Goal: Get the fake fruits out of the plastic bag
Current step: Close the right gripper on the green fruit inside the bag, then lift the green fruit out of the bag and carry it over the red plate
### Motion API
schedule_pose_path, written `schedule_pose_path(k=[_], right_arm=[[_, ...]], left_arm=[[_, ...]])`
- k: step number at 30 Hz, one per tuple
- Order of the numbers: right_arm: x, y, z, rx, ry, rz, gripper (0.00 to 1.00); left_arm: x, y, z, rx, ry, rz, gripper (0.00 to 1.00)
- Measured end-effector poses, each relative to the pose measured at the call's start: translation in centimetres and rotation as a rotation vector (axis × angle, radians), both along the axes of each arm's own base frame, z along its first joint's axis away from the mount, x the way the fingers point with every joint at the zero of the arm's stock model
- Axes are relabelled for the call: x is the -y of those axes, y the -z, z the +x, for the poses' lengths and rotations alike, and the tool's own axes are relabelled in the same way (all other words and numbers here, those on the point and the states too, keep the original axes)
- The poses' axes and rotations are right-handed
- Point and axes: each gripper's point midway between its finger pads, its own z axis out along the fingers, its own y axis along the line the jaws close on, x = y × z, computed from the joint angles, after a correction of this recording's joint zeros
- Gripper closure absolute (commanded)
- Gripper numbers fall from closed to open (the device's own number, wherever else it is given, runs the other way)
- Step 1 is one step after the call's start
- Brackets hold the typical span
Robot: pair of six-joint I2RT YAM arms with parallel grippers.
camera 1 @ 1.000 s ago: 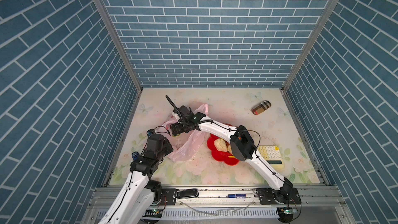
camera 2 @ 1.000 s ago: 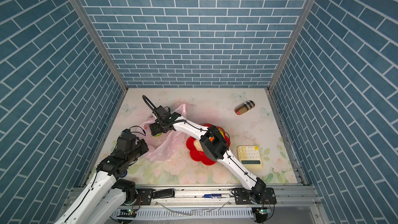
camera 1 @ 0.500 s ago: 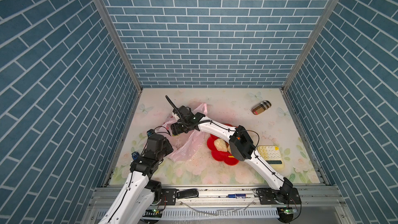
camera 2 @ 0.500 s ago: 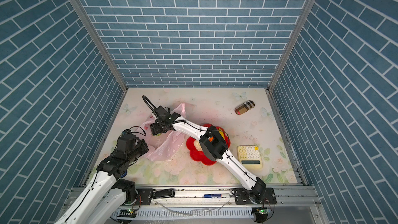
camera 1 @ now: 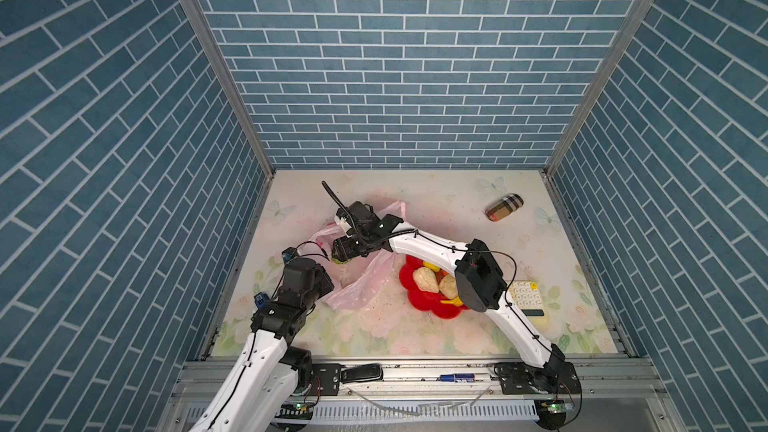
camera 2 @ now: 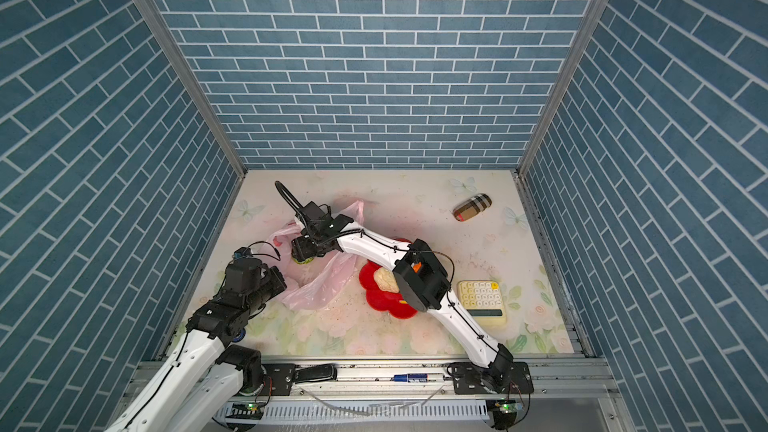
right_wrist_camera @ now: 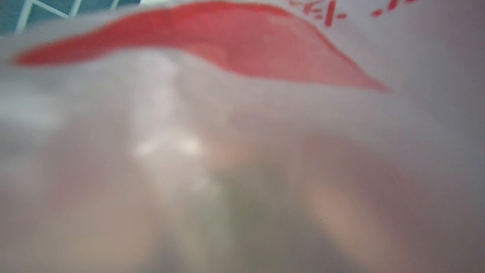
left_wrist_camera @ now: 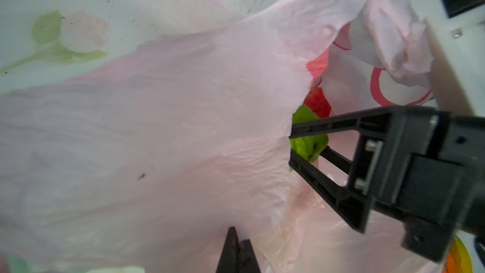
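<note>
Desk with pale flower print is sitting between blue brick walls. The left claw is pinching the pink plastic bag, jaws closed. The right claw is reaching inside, jaws straddling the green ball, grip unclear. Cream fruits are lying in the red dish beside the bag. Bag film is blurring the right wrist view.

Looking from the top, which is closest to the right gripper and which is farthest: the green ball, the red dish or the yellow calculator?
1. green ball: right at the right gripper, inside the plastic bag.
2. red dish: to its right, mid-table.
3. yellow calculator: farthest, right side, toward the front edge.
</note>
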Motion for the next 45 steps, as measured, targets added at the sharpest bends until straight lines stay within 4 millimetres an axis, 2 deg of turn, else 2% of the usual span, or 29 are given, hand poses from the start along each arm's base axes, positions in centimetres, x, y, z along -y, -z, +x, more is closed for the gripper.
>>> schedule_pose_path(k=[3,7,13,21,24,26,31,45], right_arm=[[0.4,-1.5,-0.4,0.008,-0.004,0.019,0.57],[1.1,-2.4,-1.0,0.003,-0.01,0.025,0.58],[3.7,-3.3,-2.6,-0.013,-0.012,-0.004,0.58],[8.2,-9.4,-4.6,0.038,0.008,0.024,0.58],[9.8,-11.1,-5.0,0.063,0.024,0.033,0.58],[10.9,-11.5,-5.3,0.073,0.036,0.024,0.58],[13.8,-10.4,-5.8,0.084,0.073,-0.048,0.59],[21.8,-3.5,-7.2,0.09,0.173,-0.288,0.59]], left_arm=[[0.0,-0.2,0.2,0.008,-0.001,-0.001,0.98],[0.0,-0.4,0.4,0.02,-0.004,-0.001,0.97],[0.1,-0.7,1.0,0.033,-0.003,0.0,0.97],[0.5,-0.6,2.4,0.025,0.007,0.003,0.97],[0.7,-0.5,2.8,0.024,0.012,0.003,0.97],[0.8,-0.7,3.0,0.03,0.014,0.001,0.97],[1.0,-1.5,3.6,0.058,0.018,-0.005,0.97],[1.3,-1.5,4.0,0.053,0.036,-0.003,0.97]])
